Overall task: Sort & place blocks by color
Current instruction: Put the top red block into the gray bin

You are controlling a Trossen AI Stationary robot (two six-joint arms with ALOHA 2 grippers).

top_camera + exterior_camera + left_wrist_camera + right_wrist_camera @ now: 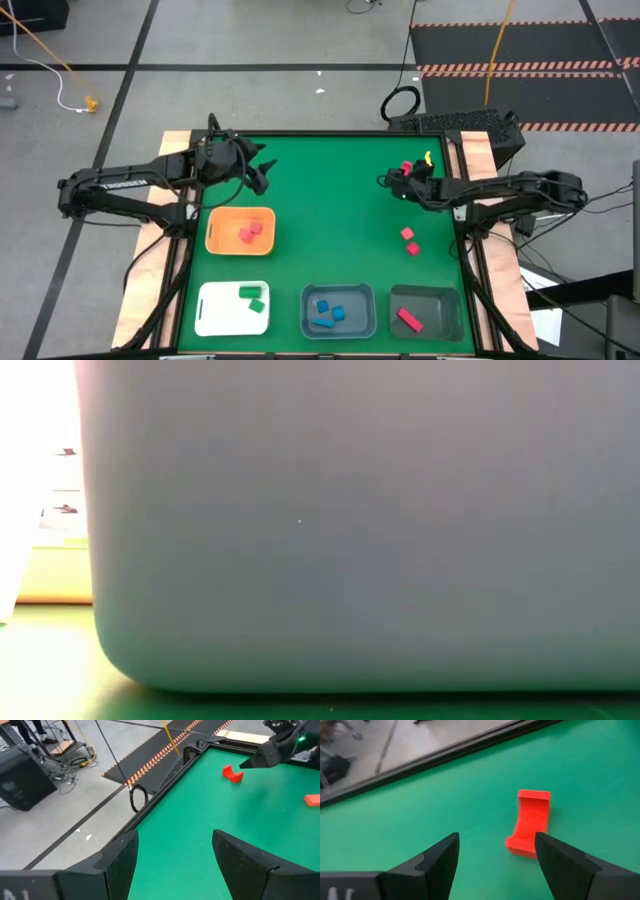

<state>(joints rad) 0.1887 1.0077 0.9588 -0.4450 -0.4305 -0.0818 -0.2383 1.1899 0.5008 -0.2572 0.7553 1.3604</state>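
Two dark fingers (437,862) of the right gripper (495,860) stand wide apart, holding nothing; a small red arch-shaped plastic block (530,822) lies on the green table (420,820) just ahead. Left gripper (175,855) waits, spread empty.

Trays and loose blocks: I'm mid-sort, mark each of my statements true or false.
1. The orange tray holds red blocks. True.
2. The white tray holds blue blocks. False: it holds green blocks.
3. The right gripper is shut on a block. False: it is open, with a red arch-shaped block lying on the mat just ahead.
4. Two red blocks lie loose on the mat near the right edge. True.
5. The left gripper holds a block. False: it is open and empty.
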